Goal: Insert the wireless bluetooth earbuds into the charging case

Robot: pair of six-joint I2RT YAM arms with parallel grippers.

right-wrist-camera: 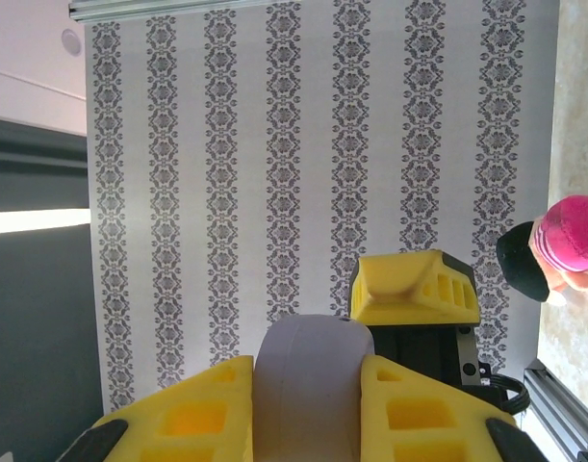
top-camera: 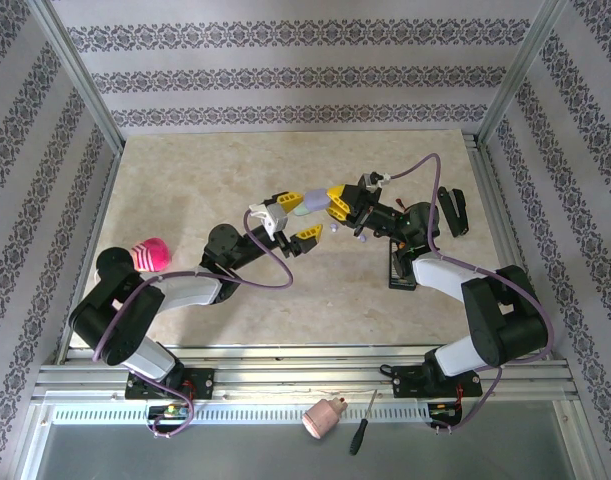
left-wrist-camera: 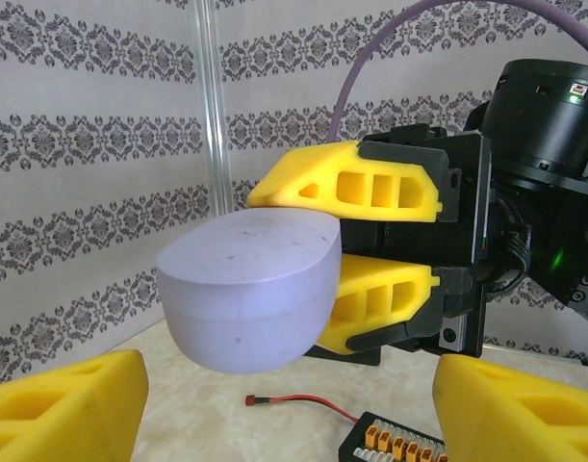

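Clamping case point(left-wrist-camera: 245, 289): right claw point(right-wrist-camera: 308, 414) (left claw point(top-camera: 297, 218) spread)

The case point(left-wrist-camera: 250, 289) hides its inside and, from above, is too small to read. The bottom edge crops the left fingers point(left-wrist-camera: 72, 409) and a connector board point(left-wrist-camera: 395, 445).

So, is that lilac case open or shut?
Shut: the lilac case shows only a thin seam, no gap, clamped by the right gripper.
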